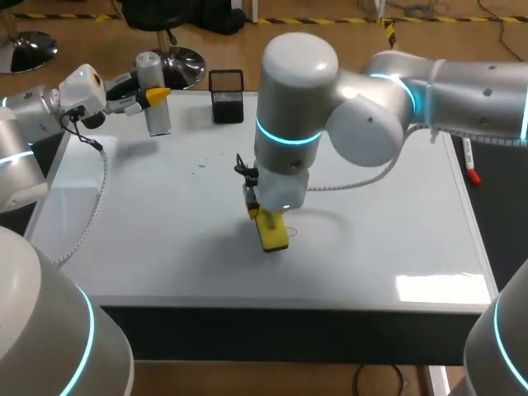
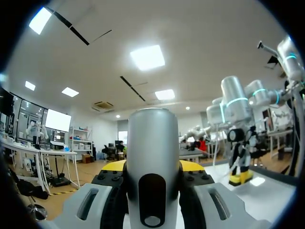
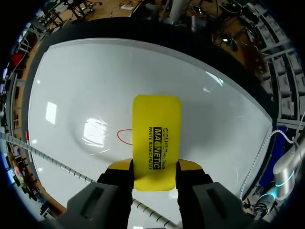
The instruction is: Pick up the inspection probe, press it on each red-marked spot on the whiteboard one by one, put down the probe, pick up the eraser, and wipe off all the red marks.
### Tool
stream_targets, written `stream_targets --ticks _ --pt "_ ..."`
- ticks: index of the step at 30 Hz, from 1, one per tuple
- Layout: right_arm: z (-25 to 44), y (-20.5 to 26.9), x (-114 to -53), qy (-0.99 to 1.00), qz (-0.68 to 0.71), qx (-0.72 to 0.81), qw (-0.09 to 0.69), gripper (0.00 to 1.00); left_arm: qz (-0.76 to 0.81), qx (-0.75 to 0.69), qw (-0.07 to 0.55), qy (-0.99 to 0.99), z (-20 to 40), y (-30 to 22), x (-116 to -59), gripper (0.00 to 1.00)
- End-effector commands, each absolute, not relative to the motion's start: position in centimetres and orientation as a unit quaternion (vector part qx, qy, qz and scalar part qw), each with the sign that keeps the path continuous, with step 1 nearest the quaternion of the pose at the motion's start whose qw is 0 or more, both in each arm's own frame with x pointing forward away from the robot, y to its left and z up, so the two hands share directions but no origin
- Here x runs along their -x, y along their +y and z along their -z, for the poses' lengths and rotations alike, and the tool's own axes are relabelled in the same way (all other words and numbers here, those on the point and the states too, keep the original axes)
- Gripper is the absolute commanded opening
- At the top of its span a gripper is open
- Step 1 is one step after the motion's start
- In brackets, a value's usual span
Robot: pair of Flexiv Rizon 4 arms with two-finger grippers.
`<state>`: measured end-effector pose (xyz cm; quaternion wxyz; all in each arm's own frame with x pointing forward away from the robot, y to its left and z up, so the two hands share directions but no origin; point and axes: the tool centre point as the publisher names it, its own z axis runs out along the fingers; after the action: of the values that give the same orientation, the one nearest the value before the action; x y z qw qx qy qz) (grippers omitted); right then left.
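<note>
Right gripper (image 3: 156,168) clasps the eraser (image 3: 156,126) beside an unwiped red mark (image 3: 122,136); at the whiteboard's (image 1: 165,239) ten o'clock, left gripper (image 1: 153,96) apparently grips the probe (image 1: 156,114).

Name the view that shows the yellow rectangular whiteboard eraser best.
Right wrist view: the yellow rectangular whiteboard eraser fills the middle, gripped by the right tool. Head view shows the eraser partly under the arm; left wrist view, small and distant.

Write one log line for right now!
right gripper shut on eraser | red mark beside eraser | left gripper shut on probe
</note>
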<state>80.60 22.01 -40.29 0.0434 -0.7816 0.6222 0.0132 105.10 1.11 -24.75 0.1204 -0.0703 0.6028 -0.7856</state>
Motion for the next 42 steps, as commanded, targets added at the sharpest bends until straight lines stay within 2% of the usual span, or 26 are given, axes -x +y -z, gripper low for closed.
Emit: stream_targets --ticks 1,13,42 --pt "41.2 21.7 -80.6 0.621 -0.009 0.782 0.051 0.0 0.785 0.07 0.122 0.603 24.6 1.1 -105.0 0.0" --pt "42.2 20.9 -80.9 0.625 -0.015 0.779 0.048 0.0 0.785 0.07 0.122 0.603 24.6 1.1 -105.0 0.0" --pt "43.9 15.5 -83.2 0.657 -0.009 0.754 0.013 0.0 0.785 0.07 0.122 0.603 24.6 1.1 -105.0 0.0"
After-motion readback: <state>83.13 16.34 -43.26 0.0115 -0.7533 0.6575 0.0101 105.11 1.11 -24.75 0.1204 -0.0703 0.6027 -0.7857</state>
